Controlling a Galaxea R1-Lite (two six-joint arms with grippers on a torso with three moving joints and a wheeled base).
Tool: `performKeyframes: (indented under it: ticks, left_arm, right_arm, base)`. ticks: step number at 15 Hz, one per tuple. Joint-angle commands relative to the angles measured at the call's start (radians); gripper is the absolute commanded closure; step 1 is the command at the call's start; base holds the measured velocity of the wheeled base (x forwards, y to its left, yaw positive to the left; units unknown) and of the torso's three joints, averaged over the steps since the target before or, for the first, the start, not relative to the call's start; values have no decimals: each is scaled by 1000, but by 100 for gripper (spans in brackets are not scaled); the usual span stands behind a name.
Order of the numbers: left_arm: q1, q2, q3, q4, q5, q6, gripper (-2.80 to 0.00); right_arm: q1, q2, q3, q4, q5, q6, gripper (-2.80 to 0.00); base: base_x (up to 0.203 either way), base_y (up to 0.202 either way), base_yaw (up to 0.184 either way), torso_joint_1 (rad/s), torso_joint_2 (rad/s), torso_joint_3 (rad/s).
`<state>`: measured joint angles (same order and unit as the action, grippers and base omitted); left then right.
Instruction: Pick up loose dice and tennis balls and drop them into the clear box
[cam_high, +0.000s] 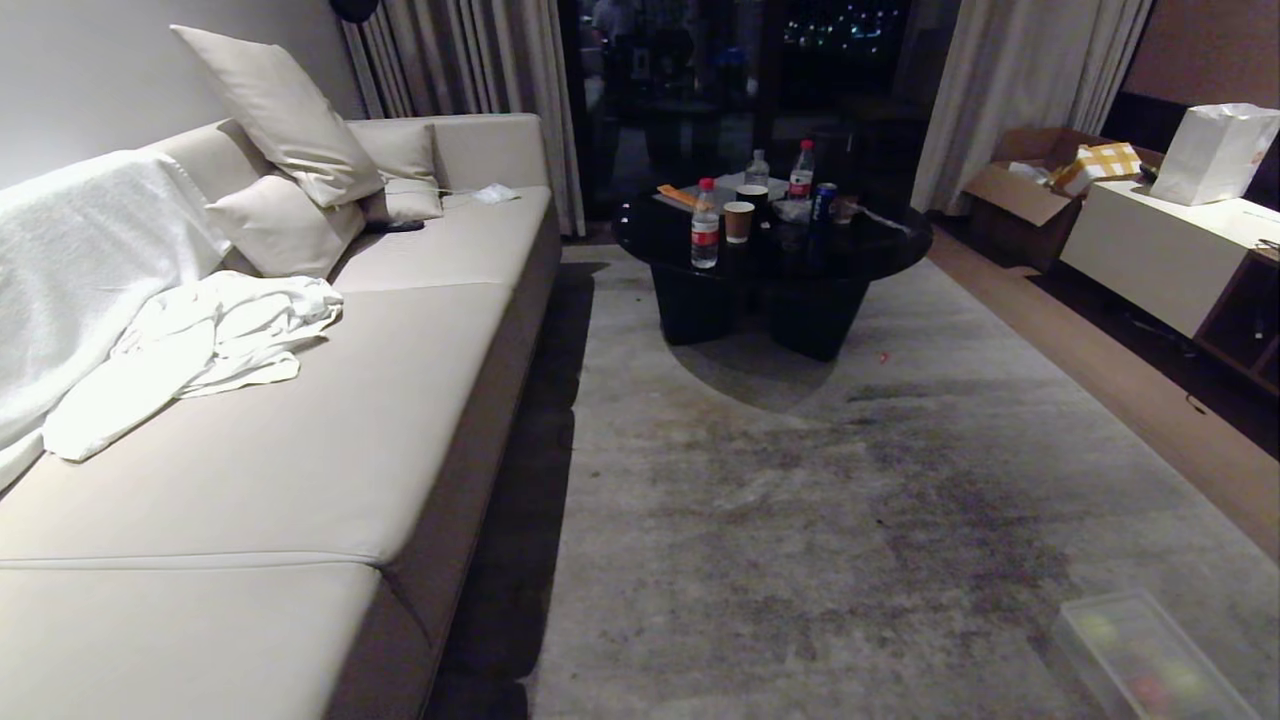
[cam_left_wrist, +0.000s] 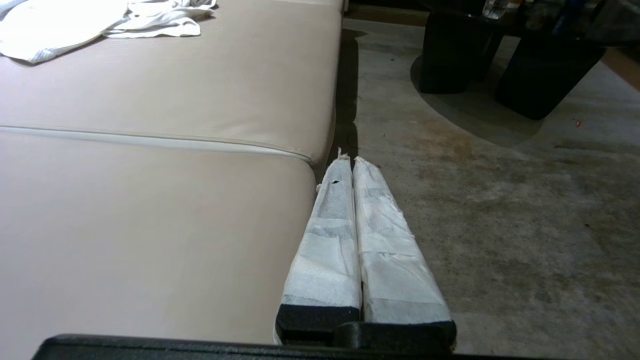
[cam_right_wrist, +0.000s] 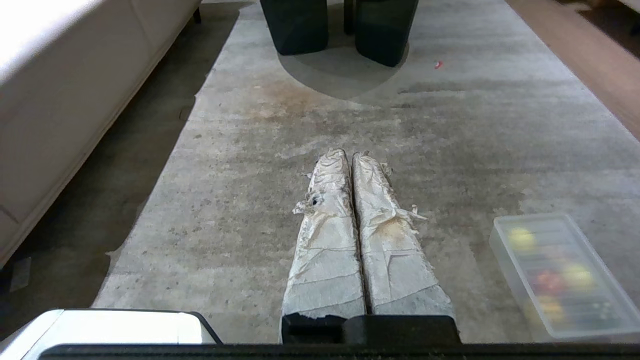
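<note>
Dice and tennis balls already lie blurred inside the clear box (cam_right_wrist: 565, 280) on the carpet (cam_high: 800, 480) off to my right, nearer my right gripper (cam_right_wrist: 350, 157) than my left gripper (cam_left_wrist: 350, 162), both jaws pressed together, empty.

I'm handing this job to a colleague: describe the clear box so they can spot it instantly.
Start from the long beige sofa on the left and cross the grey rug to its near right corner. The clear box lies there on the floor, a shallow transparent tub with blurred yellow-green and red shapes inside. Nothing else lies near it on the rug.
</note>
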<state>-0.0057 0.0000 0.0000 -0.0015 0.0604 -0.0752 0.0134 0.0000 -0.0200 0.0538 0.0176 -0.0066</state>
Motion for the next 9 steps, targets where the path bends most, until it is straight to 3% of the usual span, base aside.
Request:
performKeyframes:
  ticks: [1, 9]
  left_arm:
    - [0, 2, 2, 0, 1, -2, 0]
    - [0, 2, 2, -1, 1, -2, 0]
  right_arm:
    - [0, 2, 0, 0, 1, 0, 0]
    - [0, 2, 0, 0, 1, 4, 0]
  base:
    - [0, 0, 0, 0, 0, 0]
    - [0, 0, 0, 0, 0, 0]
